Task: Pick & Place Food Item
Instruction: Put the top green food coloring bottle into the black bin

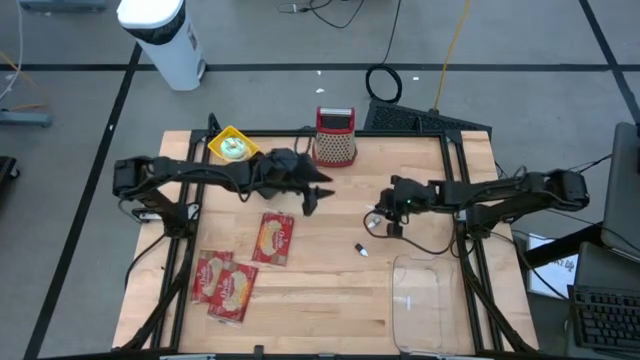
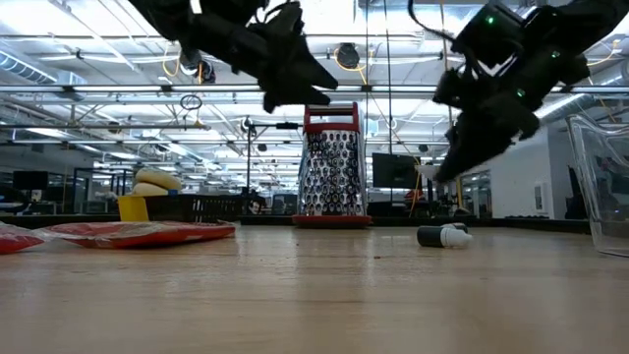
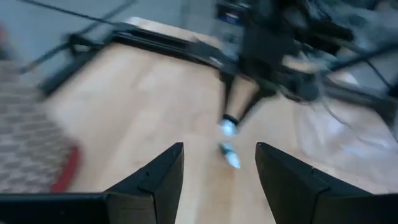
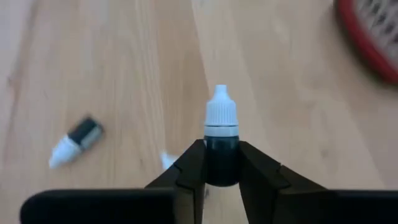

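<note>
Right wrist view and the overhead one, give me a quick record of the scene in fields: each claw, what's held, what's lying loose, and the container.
right claw: shut on a small dropper bottle, white cap pointing away from the fingers, lifted off the table
left claw: open, holding nothing, above the table near the red grater
loose item: second dropper bottle lying on its side
container: clear bin at the table's near right, nothing visible inside
other: three red food packets
</note>
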You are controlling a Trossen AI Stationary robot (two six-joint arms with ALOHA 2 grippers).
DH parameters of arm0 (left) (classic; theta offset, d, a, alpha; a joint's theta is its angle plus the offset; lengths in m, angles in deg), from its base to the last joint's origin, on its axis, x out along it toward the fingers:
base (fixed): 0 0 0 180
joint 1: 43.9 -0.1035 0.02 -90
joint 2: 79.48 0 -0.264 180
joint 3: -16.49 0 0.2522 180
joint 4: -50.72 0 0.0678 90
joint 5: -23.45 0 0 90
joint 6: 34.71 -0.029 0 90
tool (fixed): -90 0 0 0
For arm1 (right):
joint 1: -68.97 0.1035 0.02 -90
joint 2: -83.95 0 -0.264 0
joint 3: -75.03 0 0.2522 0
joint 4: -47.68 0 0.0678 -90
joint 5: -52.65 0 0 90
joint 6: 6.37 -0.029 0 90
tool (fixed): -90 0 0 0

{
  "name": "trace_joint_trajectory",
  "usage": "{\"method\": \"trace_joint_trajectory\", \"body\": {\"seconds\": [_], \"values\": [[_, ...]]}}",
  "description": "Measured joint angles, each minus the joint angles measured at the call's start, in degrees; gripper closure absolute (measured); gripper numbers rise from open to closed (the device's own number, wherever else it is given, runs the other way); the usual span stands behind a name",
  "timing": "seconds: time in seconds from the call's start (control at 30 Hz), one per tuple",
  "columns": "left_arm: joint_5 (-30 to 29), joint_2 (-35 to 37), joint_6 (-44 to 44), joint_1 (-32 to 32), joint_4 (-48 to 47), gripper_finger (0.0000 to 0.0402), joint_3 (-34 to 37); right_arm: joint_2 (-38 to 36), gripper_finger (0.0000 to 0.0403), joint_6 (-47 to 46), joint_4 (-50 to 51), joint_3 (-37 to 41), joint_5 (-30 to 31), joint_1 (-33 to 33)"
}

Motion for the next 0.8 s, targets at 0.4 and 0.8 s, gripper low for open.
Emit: {"method": "trace_joint_trajectory", "body": {"seconds": [0.4,0.8], "values": [[2.94,-13.69,-9.47,5.26,-7.68,0.0204,-14.16,0.81,0.0341,2.86,-16.91,-0.04,-4.61,0.28],[0.93,-16.32,-13.83,5.84,-11.43,0.0204,-19.34,0.85,0.0341,3.5,-20.82,-0.04,-4.69,1.25]]}}
